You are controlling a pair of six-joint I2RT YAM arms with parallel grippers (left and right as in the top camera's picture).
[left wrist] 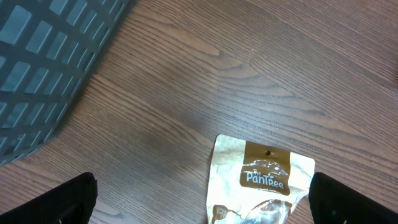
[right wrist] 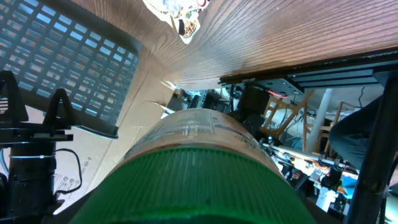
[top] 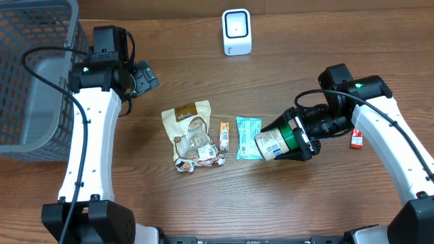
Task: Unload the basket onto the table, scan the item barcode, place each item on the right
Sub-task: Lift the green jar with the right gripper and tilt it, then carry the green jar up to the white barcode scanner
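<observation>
Fingers of the right gripper (top: pixel 299 138) are closed around a jar (top: pixel 272 144) with a green lid. It lies on its side, low over the wooden table (top: pixel 305 68), beside a teal packet (top: pixel 247 135). The left gripper (top: pixel 144 76) is wide open and holds nothing. To scan well, the jar's white label should probably face the white scanner (top: pixel 237 32), well apart at the far edge. A messy room shows past the table.

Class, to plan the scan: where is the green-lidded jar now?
Overhead view, right of centre: the green-lidded jar sits in the right hand, beside the teal packet.
</observation>
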